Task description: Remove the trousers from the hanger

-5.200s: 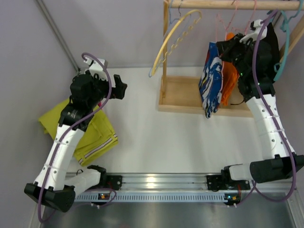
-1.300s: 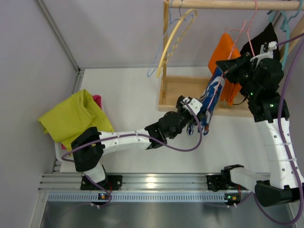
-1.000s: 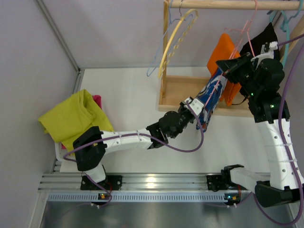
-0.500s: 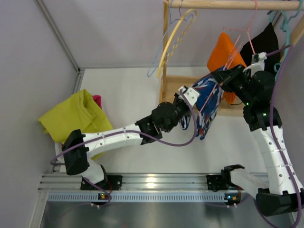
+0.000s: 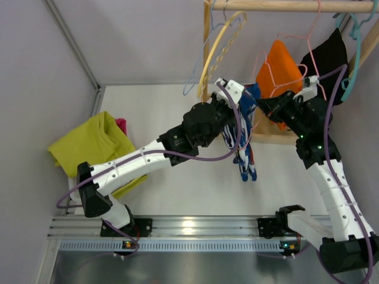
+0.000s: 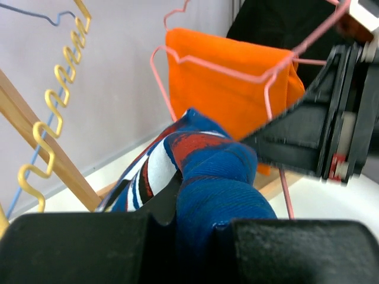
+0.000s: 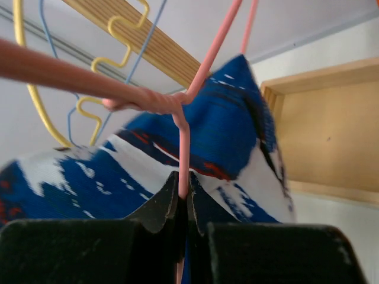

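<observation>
Left hand (image 6: 195,219) is clenched on a bunched fold of the blue, white and red patterned trousers (image 6: 207,171). They're just in front of the wooden clothes rack (image 5: 260,6), with the loose end dangling over the tabletop (image 5: 177,195) near the rack's base. Right hand (image 7: 183,201) is pinched shut on the thin pink wire hanger (image 7: 211,59), touching the trousers. I can't tell whether the fabric is looped over the hanger bar. An orange folded garment (image 5: 281,62) hangs on the rack behind them.
</observation>
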Robot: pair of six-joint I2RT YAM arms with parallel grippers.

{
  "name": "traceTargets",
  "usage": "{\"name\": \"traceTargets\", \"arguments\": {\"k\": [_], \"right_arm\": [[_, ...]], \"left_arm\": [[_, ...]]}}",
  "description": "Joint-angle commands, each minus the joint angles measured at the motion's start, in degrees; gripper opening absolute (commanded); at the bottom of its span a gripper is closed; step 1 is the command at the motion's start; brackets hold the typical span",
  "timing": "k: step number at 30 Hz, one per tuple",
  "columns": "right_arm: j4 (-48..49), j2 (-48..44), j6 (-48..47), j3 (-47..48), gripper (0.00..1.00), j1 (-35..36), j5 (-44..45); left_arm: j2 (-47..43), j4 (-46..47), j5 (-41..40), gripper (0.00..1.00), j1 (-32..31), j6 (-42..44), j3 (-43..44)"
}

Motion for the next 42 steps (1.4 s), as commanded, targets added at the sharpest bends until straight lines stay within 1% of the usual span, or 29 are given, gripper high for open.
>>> {"name": "traceTargets", "arguments": {"k": [1,7,12,18,21,24,35,38,42], "right_arm": [[-1.0,0.3,-6.9,-4.5,0.0,-0.1,-0.6],[-0.9,0.5,-9.2,-8.0,0.0,-0.1,-1.0],[-2.2,1.5,-11.0,-10.1,0.0,-0.1,0.8],[-2.3,3.2,-12.6,-11.0,0.0,-0.1,1.3],[-2.8,3.5,-13.1,-11.7,0.0,-0.1,2.0],[-2.7,3.9,-13.7,-12.3,0.0,-0.1,2.2],[-2.1,5.4,-16.4,-12.8,0.0,-0.1,3.0],[-2.3,5.0,-16.0,-10.9,0.0,-0.1,2.3],[-3.0,4.0,-15.3,-5.9,0.0,-0.1,-0.5]], "left_arm": [[-2.7,14.6,-1.7,0.0,0.7,-1.7,10.1],[-1.6,14.5,-1.2,0.0,0.8,-0.2,14.6],[-0.8,13.4,-0.6,0.0,0.8,-1.5,18.4],[0.1,12.5,0.2,0.0,0.7,-0.7,22.8],[0.8,12.4,0.4,0.0,0.7,0.8,26.8],[0.6,11.9,0.8,0.0,0.7,1.3,28.3],[-2.2,9.5,-0.3,0.0,0.7,2.0,26.8],[-4.8,8.0,-0.6,0.0,0.7,1.1,21.9],[-10.0,5.4,-0.9,0.0,0.7,-1.5,11.8]]}}
